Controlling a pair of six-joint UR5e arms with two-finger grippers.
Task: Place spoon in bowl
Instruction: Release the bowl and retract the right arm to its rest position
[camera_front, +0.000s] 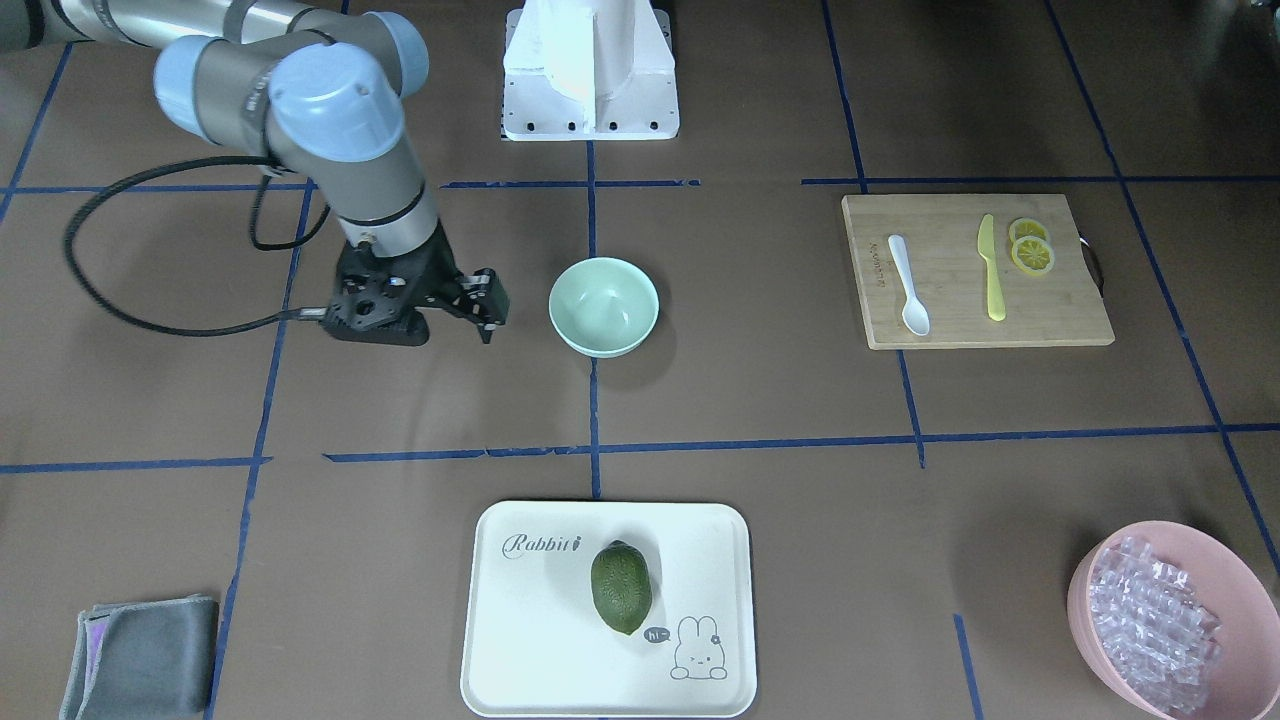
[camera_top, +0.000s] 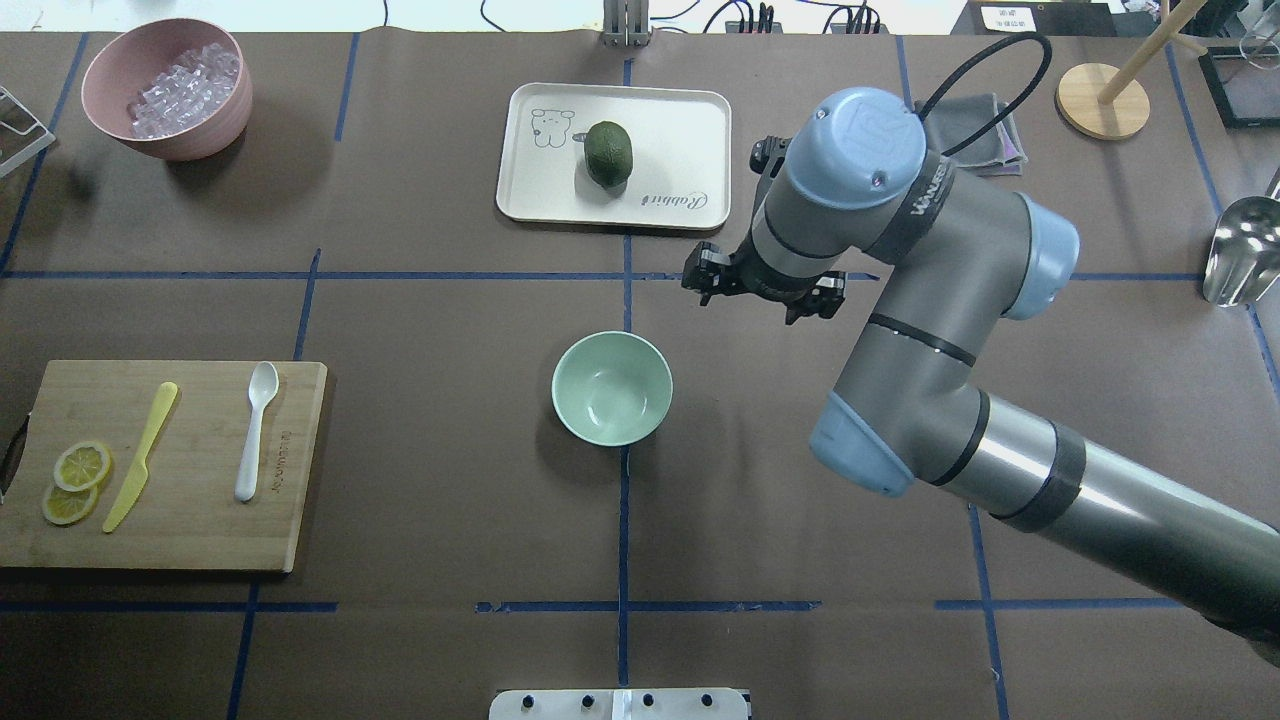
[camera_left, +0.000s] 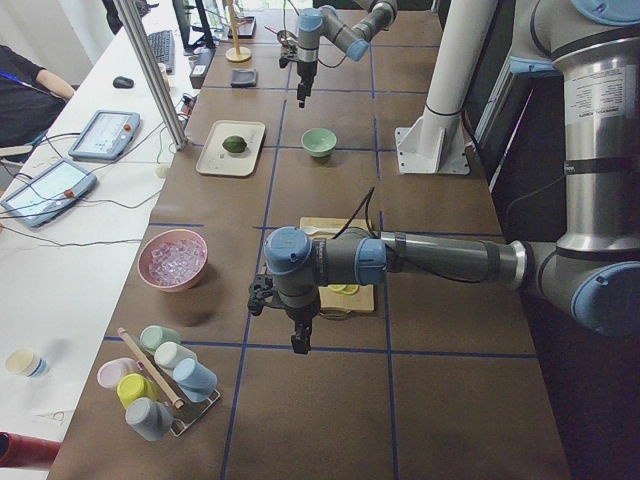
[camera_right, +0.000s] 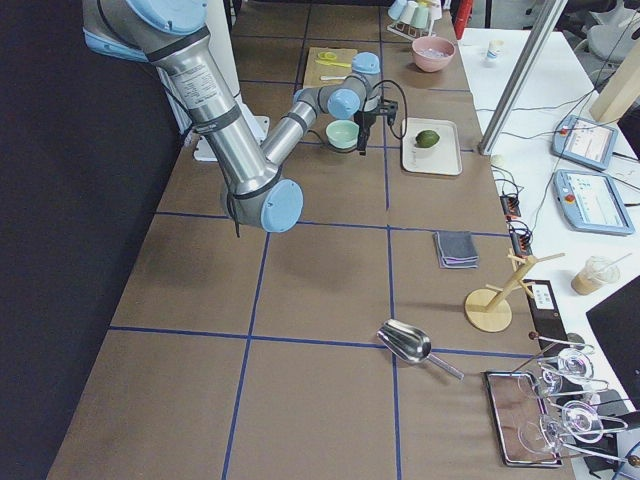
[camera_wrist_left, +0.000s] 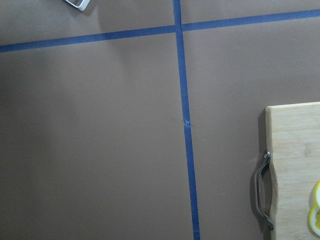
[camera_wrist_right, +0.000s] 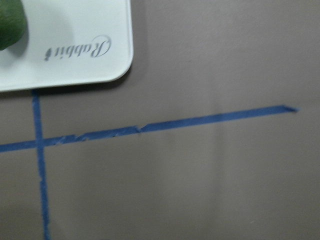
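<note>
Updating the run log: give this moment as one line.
spoon on cutting board, untouched | bowl empty | right gripper beside bowl, state unclear | left gripper near cutting board, state unclear

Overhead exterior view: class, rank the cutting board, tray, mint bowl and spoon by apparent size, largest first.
1. cutting board
2. tray
3. mint bowl
4. spoon, roughly as long as the mint bowl is wide, but far slimmer
</note>
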